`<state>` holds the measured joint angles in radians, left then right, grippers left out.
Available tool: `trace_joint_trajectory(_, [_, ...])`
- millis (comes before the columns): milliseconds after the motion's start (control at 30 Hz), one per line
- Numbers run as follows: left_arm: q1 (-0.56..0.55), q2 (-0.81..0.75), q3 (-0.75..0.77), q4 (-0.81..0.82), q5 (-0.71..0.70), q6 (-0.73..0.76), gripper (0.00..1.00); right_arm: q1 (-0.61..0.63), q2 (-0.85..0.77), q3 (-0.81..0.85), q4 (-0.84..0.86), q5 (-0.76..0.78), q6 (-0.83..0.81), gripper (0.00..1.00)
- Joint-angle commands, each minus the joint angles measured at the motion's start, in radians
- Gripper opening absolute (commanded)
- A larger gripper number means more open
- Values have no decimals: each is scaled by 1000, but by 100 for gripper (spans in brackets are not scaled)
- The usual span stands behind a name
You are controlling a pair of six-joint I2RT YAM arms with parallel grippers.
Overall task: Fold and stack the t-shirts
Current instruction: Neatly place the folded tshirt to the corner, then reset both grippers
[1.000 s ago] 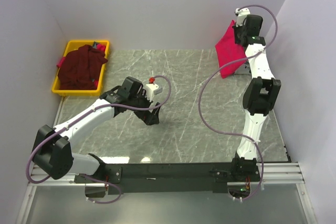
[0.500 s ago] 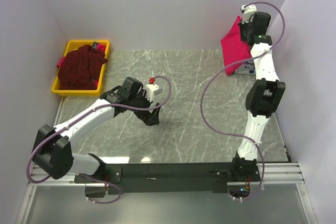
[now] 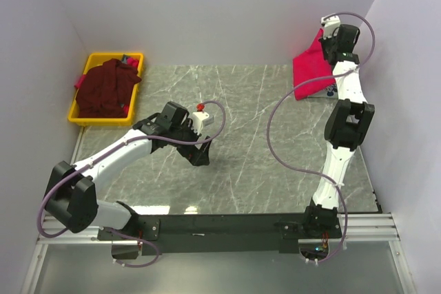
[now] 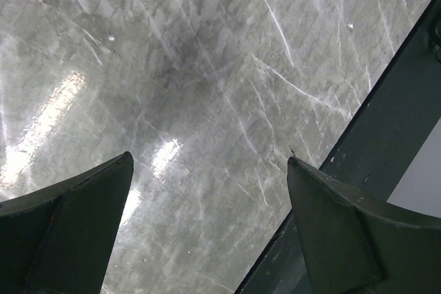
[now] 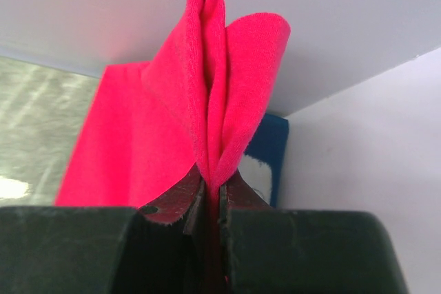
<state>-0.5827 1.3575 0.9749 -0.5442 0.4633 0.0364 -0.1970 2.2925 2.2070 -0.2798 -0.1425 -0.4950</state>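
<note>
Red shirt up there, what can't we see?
- red shirt: top view, right arm covers its right edge; right wrist view, right tool hides the pinched part.
- blue thing: right wrist view, mostly behind the shirt.
- yellow bin: top view, maroon shirt covers its inside.

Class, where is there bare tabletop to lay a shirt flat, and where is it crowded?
Bare table lies between the yellow bin and the red t-shirt, around the left pincer. Crowded: the bin, holding the maroon t-shirt.
</note>
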Motion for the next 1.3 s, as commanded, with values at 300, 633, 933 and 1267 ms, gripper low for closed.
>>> trace_joint_trajectory(300, [3, 14, -1, 3, 49, 2, 99, -32, 62, 54, 218, 1, -152, 1])
trace_joint_trajectory(633, [3, 17, 2, 1, 54, 0, 99, -39, 55, -1, 361, 181, -82, 84])
trace_joint_trajectory(933, [79, -18, 25, -14, 86, -15, 99, -13, -77, -33, 126, 81, 82, 84])
trace_joint_trajectory(1267, [314, -9, 186, 50, 150, -167, 99, 13, -519, -323, -160, -196, 421, 89])
